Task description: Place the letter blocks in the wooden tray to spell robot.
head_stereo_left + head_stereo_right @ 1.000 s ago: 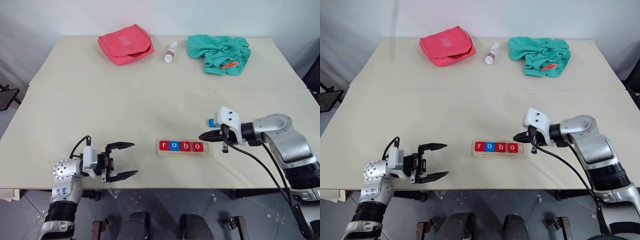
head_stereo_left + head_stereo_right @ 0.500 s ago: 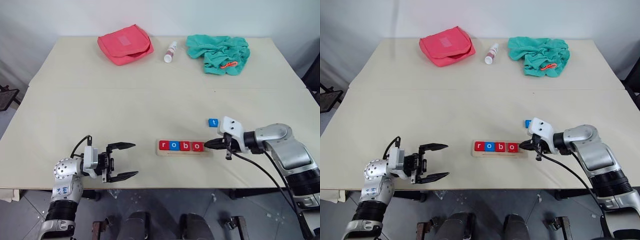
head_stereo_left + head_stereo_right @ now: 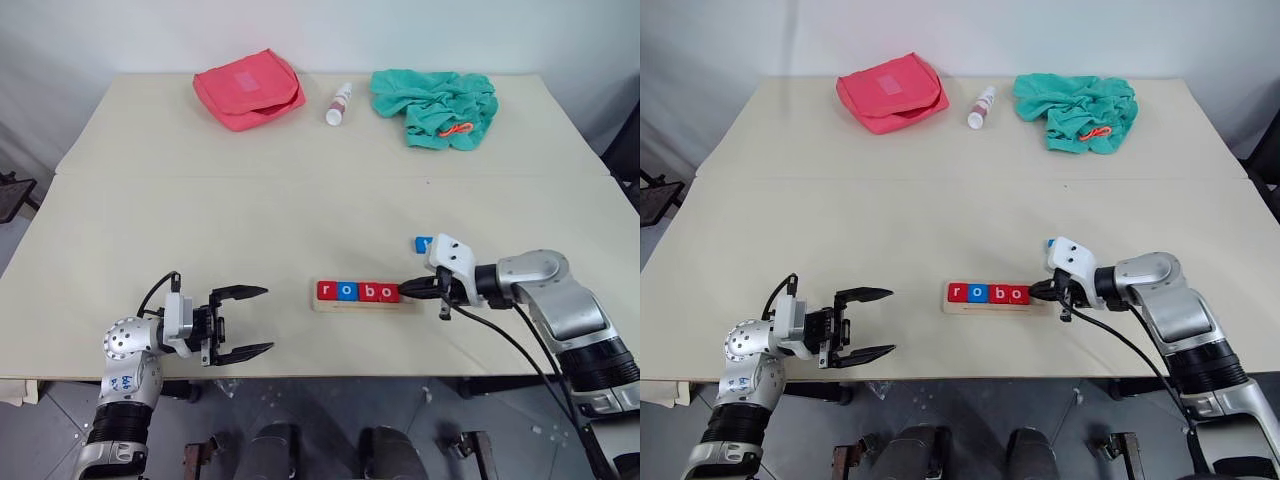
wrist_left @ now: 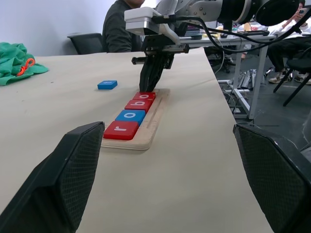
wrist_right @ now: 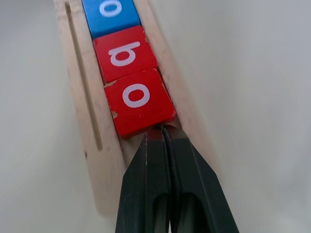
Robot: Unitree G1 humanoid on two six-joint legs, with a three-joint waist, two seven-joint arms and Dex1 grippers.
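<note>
- The wooden tray (image 3: 363, 299) lies near the tabletop's (image 3: 300, 200) front edge, long axis left to right, holding r, o, b, o.
- Blue t block (image 3: 423, 243) lies flat just behind its right end.
- Right gripper (image 5: 164, 141): jaws pressed together, tips at the red o (image 5: 140, 102).
- Left gripper (image 3: 240, 321): jaws wide, empty.

1. The wooden tray (image 5: 77, 97) is pale, matt, bare-looking wood.
2. The letter blocks (image 5: 138, 103) look smooth with chipped paint edges.
3. The table (image 3: 250, 210) is matt beige.
4. The green cloth (image 3: 435, 105) is crumpled fabric.
</note>
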